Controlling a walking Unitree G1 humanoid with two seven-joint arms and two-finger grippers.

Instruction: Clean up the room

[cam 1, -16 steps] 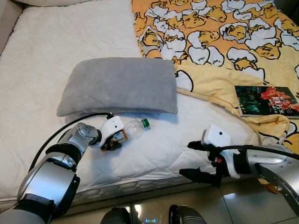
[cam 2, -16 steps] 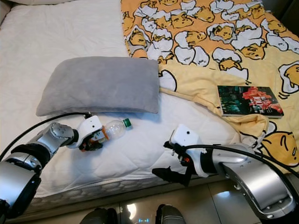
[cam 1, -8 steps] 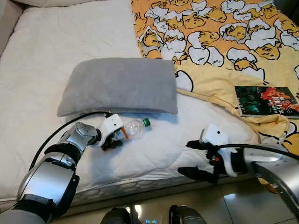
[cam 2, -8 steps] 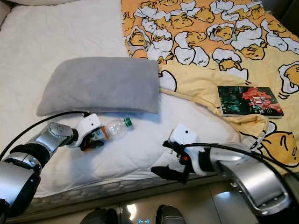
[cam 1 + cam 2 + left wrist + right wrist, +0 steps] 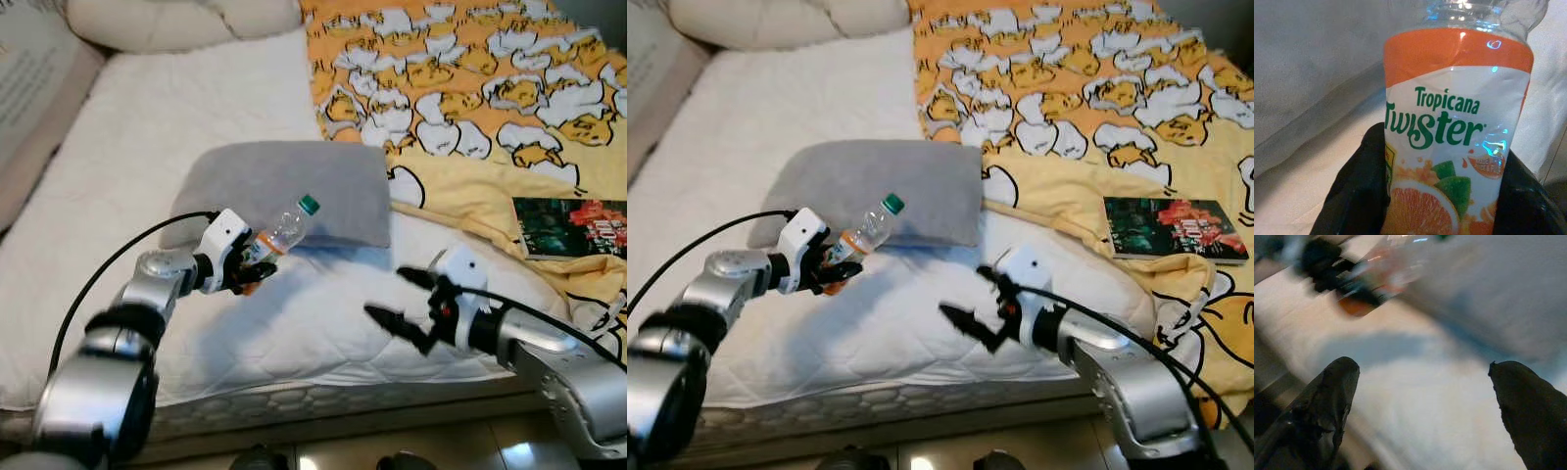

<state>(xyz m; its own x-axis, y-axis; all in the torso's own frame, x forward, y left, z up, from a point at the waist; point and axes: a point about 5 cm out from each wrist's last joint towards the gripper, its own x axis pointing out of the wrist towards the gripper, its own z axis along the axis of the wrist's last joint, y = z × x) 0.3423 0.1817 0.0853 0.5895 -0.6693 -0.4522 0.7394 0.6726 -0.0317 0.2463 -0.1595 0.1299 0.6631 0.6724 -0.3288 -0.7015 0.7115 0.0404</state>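
Bottle removal is the step in hand. Left end effector (image 5: pixel 247 273) is clenched on the lower body of a clear plastic juice bottle with orange label and green cap (image 5: pixel 281 228), holding it lifted off the white quilted bed (image 5: pixel 147 127), cap tilted up and toward the grey rectangular pillow (image 5: pixel 284 181). Left wrist view shows black fingers (image 5: pixel 1356 186) on both sides of the label, low on the bottle. Right end effector (image 5: pixel 404 298) hovers over the mattress near the bed edge, fingers spread wide, holding nothing. To do it well: keep the squeeze firm but light, since thin plastic likely crumples or slips; carry the bottle clear of the pillow before turning away. Dark glossy book (image 5: pixel 573 217) on the yellow cartoon-print blanket (image 5: pixel 470 88) likely needs tidying too.
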